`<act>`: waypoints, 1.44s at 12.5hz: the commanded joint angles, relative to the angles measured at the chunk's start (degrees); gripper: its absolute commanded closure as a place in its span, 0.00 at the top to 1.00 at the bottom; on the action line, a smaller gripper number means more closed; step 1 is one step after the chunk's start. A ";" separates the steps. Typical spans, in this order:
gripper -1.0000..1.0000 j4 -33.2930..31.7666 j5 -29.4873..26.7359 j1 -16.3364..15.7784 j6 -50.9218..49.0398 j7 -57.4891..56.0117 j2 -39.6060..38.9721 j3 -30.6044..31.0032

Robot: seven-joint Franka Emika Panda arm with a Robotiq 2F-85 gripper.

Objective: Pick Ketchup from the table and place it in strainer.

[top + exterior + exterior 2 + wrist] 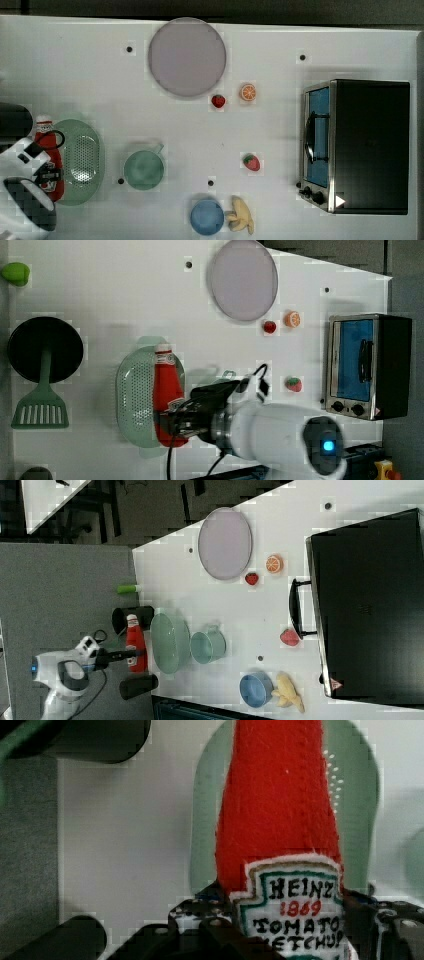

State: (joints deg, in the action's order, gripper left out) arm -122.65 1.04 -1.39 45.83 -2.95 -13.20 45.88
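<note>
closest to my wrist camera is the ketchup (280, 820), and i read the gripper (280, 940) as pinching it across the labelled lower body, the dark fingers (200, 925) sitting on either side of the white label. the red surface looks fuzzy and stitched, so i judge it a soft, light, felt-like toy rather than a hard bottle: it should squash a little under the pads, grip well without slipping, and take no harm from a short drop. the wide labelled part looks like the sensible place to hold it, since the neck tapers and would flop. in the left view the bottle (167, 390) hangs over the strainer (134, 400), along the side nearer the arm, cap end pointing away from the wrist; whether it touches the rim i cannot tell. in the top view the ketchup (50, 155) overlaps the strainer's (82, 160) rim on the top view's left, so i judge the carry nearly done, with a nudge toward the perforated middle worth making before letting go. beyond the strainer stands the green cup (144, 170), then the blue bowl (206, 216) with the banana (241, 216) beside it, two strawberries (251, 162) and an orange slice (247, 92), the lilac plate (186, 56), and farthest off the toaster oven (357, 146).
</note>
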 commanded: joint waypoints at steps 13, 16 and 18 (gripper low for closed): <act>1.00 -1.29 2.49 11.46 11.33 8.22 6.85 -3.98; 1.00 1.91 2.08 16.25 -0.01 8.18 13.17 -10.18; 1.00 5.71 2.08 17.85 -9.58 6.85 15.88 -15.55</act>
State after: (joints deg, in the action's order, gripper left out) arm -116.49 3.58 13.16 37.43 2.79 3.08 32.96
